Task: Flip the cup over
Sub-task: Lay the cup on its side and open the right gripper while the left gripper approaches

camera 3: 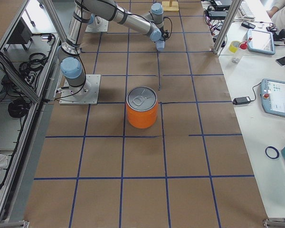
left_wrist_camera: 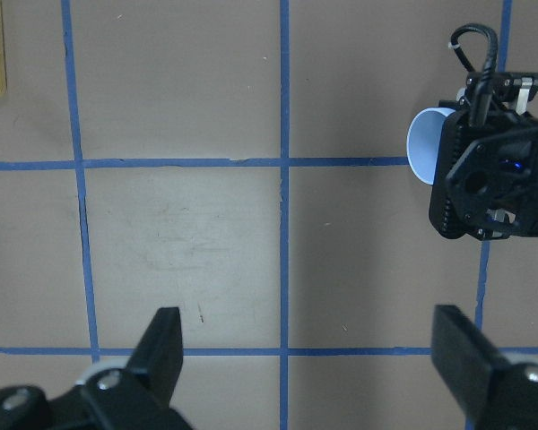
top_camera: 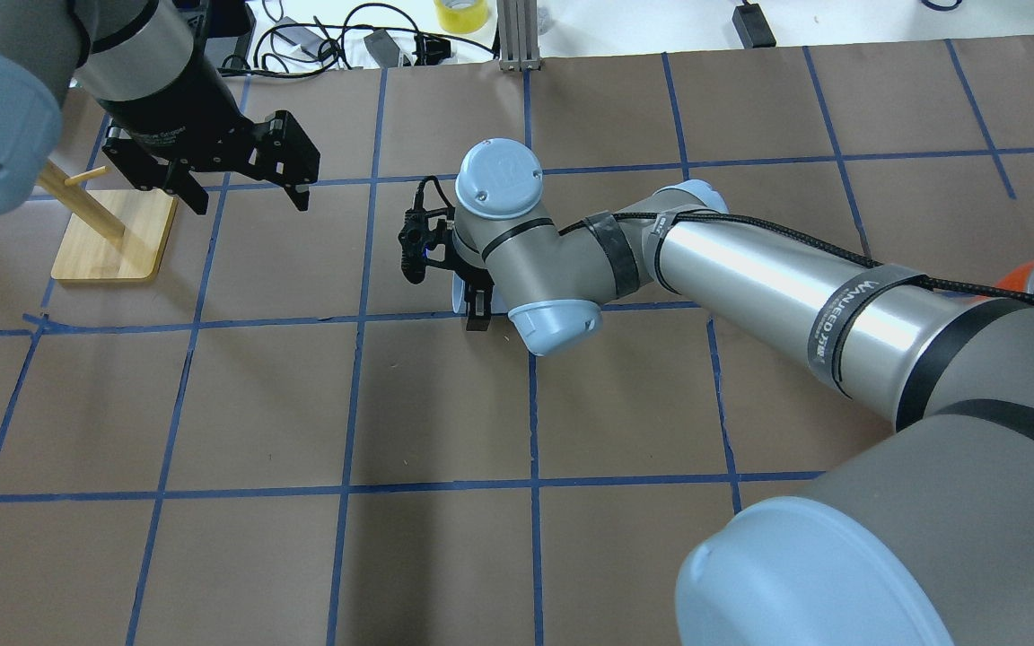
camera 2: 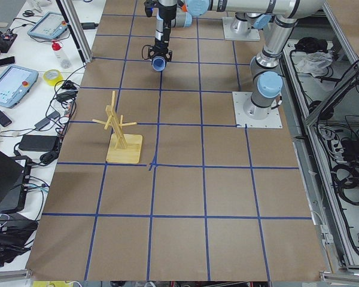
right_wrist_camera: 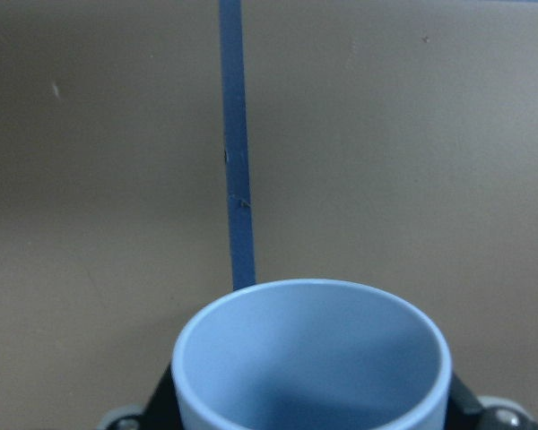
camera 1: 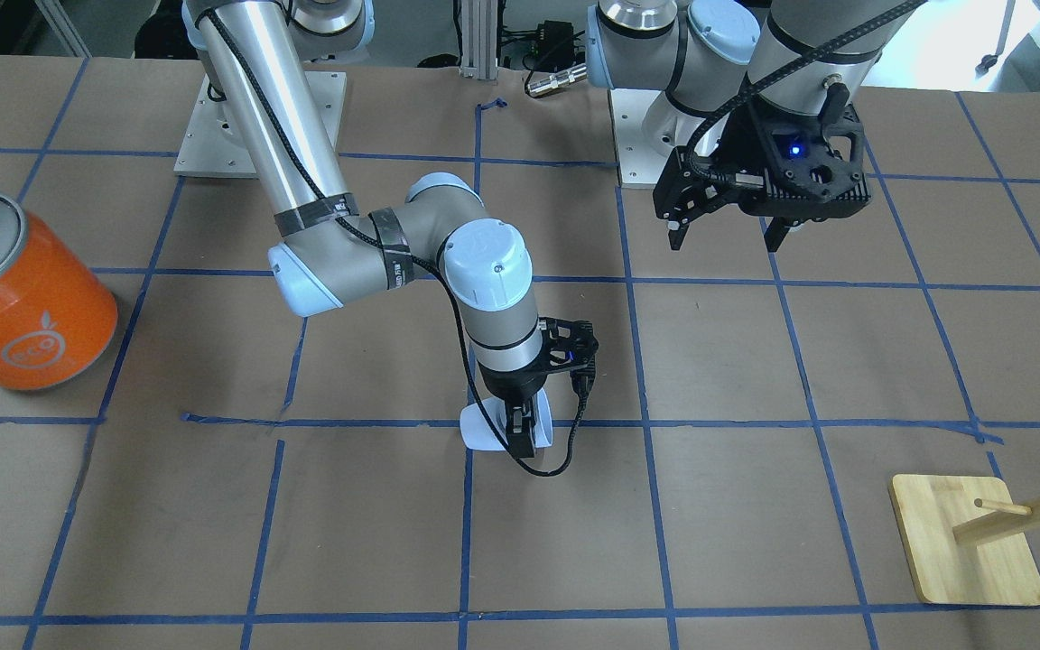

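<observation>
Half done, seemingly: right gripper (camera 1: 520, 441) opening on cup (camera 1: 479, 431), mouth sideways; finishing turn, set-down, release remain. Left gripper (camera 1: 724, 242) spread, empty, idle.

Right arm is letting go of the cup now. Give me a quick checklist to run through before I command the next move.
1. Grip: right hand opening on the cup: not ok, though the wrist view shows the cup seated between its fingers.
2. Flip done, cup upright: not ok, it is tilted with its mouth to the side.
3. Inside of cup bare: ok, as far as the wrist view shows.
4. Other arm: left hand open, empty, apart from the cup: ok.
5. Obstacles: orange can and wooden rack far from the cup: ok.
6. Gap between cup and table: cannot tell.
</observation>
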You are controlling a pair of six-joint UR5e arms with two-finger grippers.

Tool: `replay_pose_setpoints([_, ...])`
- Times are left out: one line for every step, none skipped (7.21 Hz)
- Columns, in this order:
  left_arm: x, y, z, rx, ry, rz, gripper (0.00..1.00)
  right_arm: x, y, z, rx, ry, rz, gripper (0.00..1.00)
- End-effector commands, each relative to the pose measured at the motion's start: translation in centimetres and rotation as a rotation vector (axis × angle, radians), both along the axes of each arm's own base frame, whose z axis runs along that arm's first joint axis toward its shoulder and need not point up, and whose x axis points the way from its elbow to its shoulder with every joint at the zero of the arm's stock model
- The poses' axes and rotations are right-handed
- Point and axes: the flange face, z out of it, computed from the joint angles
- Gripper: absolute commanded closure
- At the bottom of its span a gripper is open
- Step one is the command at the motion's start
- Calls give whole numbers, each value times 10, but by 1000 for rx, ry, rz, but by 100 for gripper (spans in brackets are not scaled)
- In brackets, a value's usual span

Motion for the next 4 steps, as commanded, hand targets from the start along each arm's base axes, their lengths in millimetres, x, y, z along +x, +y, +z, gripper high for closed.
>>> replay_pose_setpoints([1, -2, 1, -20, 14, 2, 0, 1, 1, -4, 12, -8, 3, 41])
replay_pose_setpoints([3, -6, -1, -22, 12, 5, 0, 3, 2, -3, 23, -34, 9, 34])
replay_pose_setpoints([8, -8, -2, -21, 15, -4, 0, 4, 2, -2, 23, -38, 10, 26])
replay_pose_setpoints([17, -9, -1, -23, 38, 14, 0, 4, 2, -4, 26, -37, 8, 19])
